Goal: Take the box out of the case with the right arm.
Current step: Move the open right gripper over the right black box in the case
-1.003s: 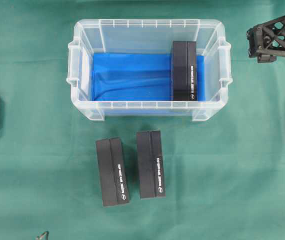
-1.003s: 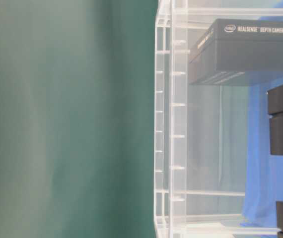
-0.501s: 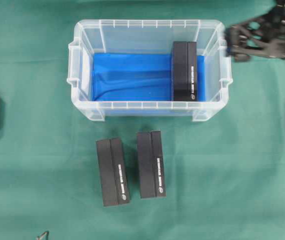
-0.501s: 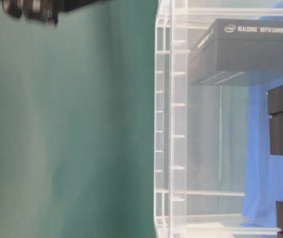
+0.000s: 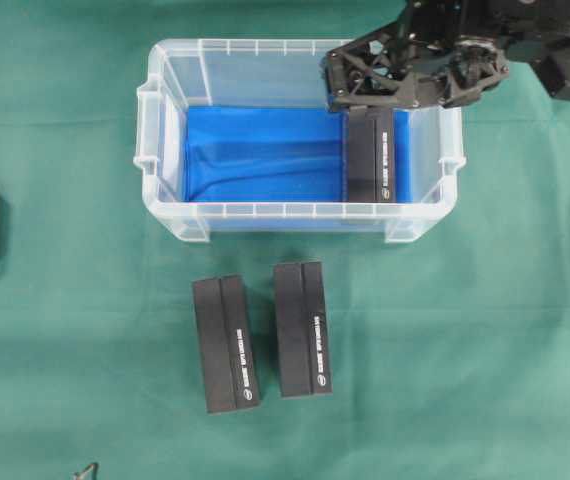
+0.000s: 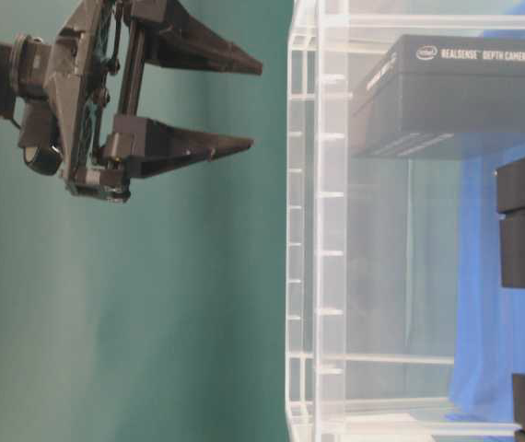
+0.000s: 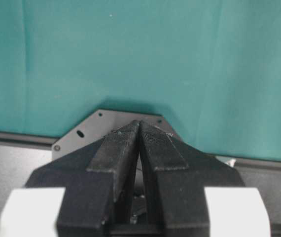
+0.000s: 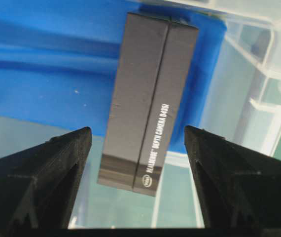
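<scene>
Green-clothed table (image 5: 485, 330) bears case (image 5: 170, 215) (clear), two black boxes (image 5: 225, 344) side by side.

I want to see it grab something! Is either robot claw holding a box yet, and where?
Nothing is held. The right gripper hangs open above the box in the case, not touching it. The left gripper is shut on nothing.
</scene>
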{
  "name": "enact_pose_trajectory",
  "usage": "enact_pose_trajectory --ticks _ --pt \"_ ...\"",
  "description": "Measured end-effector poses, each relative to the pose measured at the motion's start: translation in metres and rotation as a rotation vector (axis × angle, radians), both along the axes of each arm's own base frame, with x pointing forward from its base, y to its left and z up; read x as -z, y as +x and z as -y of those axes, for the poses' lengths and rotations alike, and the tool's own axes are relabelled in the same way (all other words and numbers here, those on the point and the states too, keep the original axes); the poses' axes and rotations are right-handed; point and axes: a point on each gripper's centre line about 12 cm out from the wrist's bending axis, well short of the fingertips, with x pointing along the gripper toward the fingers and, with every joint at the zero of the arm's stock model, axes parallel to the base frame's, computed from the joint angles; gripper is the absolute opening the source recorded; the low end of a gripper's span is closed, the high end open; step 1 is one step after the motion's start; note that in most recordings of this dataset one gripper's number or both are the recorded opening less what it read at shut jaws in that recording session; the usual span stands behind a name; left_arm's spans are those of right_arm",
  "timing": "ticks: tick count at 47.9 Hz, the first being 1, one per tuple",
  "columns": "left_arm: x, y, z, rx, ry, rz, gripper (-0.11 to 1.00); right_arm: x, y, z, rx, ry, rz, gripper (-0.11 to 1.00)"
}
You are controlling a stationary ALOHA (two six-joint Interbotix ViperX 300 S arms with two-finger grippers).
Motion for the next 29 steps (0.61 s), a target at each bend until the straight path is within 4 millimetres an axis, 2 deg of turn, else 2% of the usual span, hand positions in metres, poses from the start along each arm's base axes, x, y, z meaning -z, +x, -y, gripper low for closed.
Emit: enact_pose_trajectory --ticks 8,18,29 --pt "0.0002 0.0004 -0.0002 -0.003 0.0 -0.001 0.0 -0.0005 0.0008 0.0003 0.001 -0.002 0.003 0.78" --pt "0.0 0.0 -0.0001 -0.003 -0.002 0.0 0.0 0.0001 0.0011 0.0002 0.001 0.0 0.002 0.91" --pt "0.0 0.0 -0.0002 -0.003 0.0 0.0 0.0 0.0019 0.0019 0.0004 0.004 0.002 -0.002 0.92"
